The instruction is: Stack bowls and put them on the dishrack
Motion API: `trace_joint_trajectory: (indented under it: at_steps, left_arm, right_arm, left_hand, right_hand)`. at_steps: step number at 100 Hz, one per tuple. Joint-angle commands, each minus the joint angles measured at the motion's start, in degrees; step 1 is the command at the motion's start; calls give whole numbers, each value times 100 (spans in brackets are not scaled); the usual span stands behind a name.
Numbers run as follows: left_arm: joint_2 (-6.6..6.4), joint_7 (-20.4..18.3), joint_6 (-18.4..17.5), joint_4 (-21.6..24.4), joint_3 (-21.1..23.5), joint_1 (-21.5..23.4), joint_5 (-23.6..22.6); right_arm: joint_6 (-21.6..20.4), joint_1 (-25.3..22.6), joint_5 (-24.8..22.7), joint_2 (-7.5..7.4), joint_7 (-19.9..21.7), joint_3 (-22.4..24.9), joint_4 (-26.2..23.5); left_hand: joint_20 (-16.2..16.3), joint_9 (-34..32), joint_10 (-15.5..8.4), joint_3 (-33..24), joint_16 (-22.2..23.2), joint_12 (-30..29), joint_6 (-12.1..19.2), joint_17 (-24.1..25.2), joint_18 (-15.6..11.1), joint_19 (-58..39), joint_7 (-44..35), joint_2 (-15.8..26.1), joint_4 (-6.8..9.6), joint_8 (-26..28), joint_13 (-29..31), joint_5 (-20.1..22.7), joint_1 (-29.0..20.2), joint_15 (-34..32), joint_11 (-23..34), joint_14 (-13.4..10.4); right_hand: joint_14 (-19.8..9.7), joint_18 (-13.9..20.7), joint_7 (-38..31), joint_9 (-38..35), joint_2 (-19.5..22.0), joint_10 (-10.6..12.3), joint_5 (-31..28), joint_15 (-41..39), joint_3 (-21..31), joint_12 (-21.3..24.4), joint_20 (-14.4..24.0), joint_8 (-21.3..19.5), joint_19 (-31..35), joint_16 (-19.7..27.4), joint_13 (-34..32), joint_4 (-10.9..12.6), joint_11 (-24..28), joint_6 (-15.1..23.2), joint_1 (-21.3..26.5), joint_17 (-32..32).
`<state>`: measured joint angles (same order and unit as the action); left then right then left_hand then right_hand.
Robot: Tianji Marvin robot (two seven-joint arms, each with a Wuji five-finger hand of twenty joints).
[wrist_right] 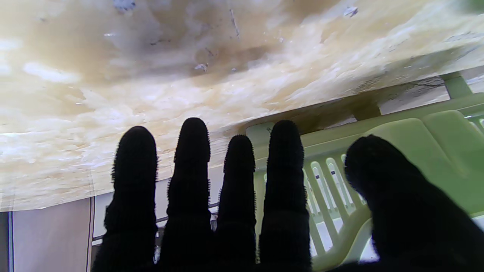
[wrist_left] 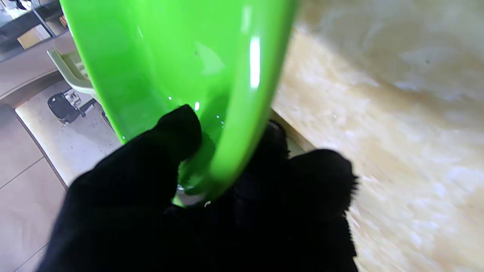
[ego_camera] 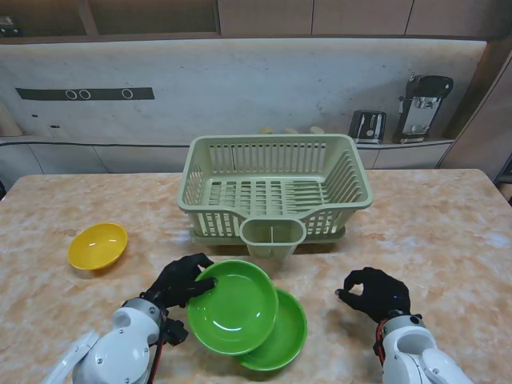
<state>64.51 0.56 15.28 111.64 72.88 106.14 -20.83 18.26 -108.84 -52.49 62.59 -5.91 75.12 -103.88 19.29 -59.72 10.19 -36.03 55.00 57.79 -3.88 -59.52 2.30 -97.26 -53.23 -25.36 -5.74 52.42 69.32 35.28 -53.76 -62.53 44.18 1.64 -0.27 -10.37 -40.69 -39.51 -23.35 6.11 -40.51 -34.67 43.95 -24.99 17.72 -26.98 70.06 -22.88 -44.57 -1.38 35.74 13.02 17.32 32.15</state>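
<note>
My left hand [ego_camera: 181, 280] is shut on the rim of a bright green bowl [ego_camera: 234, 306], which is tilted and lifted over a second green bowl [ego_camera: 284, 336] lying on the table. In the left wrist view the thumb [wrist_left: 166, 151] presses inside the held green bowl [wrist_left: 177, 56] and the other fingers sit behind its rim. A yellow bowl [ego_camera: 97, 245] rests on the table at the left. The pale green dishrack [ego_camera: 272, 192] stands farther from me, in the middle. My right hand [ego_camera: 374, 293] hovers open near the table at the right, holding nothing; its fingers [wrist_right: 193, 151] are spread.
A cutlery cup [ego_camera: 272, 236] juts from the dishrack's near side, just beyond the held bowl. The dishrack [wrist_right: 416, 143] also shows in the right wrist view. A toaster [ego_camera: 367, 126] and another appliance [ego_camera: 424, 104] stand on the counter behind the marble table [ego_camera: 448, 232].
</note>
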Motion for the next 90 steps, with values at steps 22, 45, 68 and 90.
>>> trace_joint_trajectory:
  at_steps: [22, 45, 68, 90]
  left_arm:
    - [-3, -365, -111, -305, -453, -448, 377]
    - [-54, -641, -193, -585, -796, -814, 463]
    - [-95, -793, -238, -742, -951, -1007, 342]
    - [-95, -776, -263, -880, -1064, -1138, 227]
  right_arm:
    - [28, -85, -14, 41, 56, 9, -28]
    - [33, -91, -6, 42, 61, 18, -27]
    - [44, -96, -4, 42, 64, 25, -30]
    - [38, -81, 7, 40, 81, 22, -18]
  left_hand:
    - [-66, 48, 30, -364, -101, -74, 289, -95, -280, -360, -187, 360, 426, 36, 94, 106, -687, -60, 218, 193]
    - [-79, 70, 38, -321, -120, -87, 289, -85, -178, -321, -186, 376, 396, -15, 37, 100, -717, -82, 192, 262]
    - [-90, 98, 37, -290, -141, -98, 313, -77, -126, -285, -173, 384, 379, -62, -10, 80, -724, -77, 161, 310]
    - [-132, 140, 41, -189, -175, -131, 321, -56, 1, -164, -136, 386, 327, -171, -101, 46, -766, -35, 64, 402]
  right_hand:
    - [26, 37, -99, -109, -41, 140, -49, 54, -75, 27, 124, 51, -44, 62, 72, -23, -55, 116, 76, -80]
    - [24, 38, -100, -115, -43, 141, -58, 52, -74, 25, 126, 48, -44, 60, 67, -23, -53, 118, 77, -78]
    - [25, 41, -98, -114, -31, 143, -54, 50, -78, 25, 129, 48, -42, 60, 69, -23, -53, 109, 75, -73]
    - [27, 42, -92, -110, -31, 140, -56, 51, -82, 24, 130, 47, -43, 61, 70, -20, -52, 105, 74, -69]
